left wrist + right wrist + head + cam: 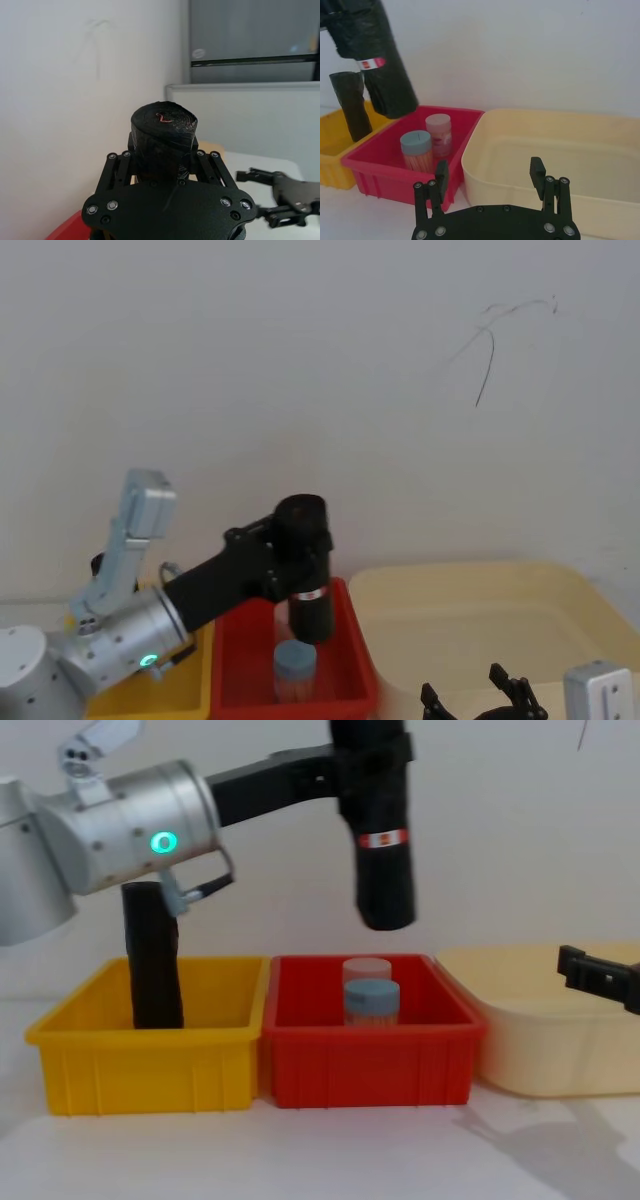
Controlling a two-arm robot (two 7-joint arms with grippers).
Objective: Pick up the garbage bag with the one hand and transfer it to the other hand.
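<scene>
White wall (500, 820) behind, white table (300, 1150) below. Starting left: a yellow bin (150, 1070), with a plain black roll (152, 960) standing upright in it, down and to the left of the left gripper (290, 545). That gripper is raised and clenched on the upper part of the garbage bag (385, 870). The bag hangs upright, red-and-white label band (383, 840) just beneath the fingers, clear of everything. Directly under it is the red bin (370, 1070), holding a blue-lidded jar (416, 150) and a pink-lidded jar (439, 135) side by side. Further right sits a cream tub (540, 1050). The right gripper (489, 170) hangs low by the tub's rim, fingers spread wide, gripping nothing, well apart from the bag.
</scene>
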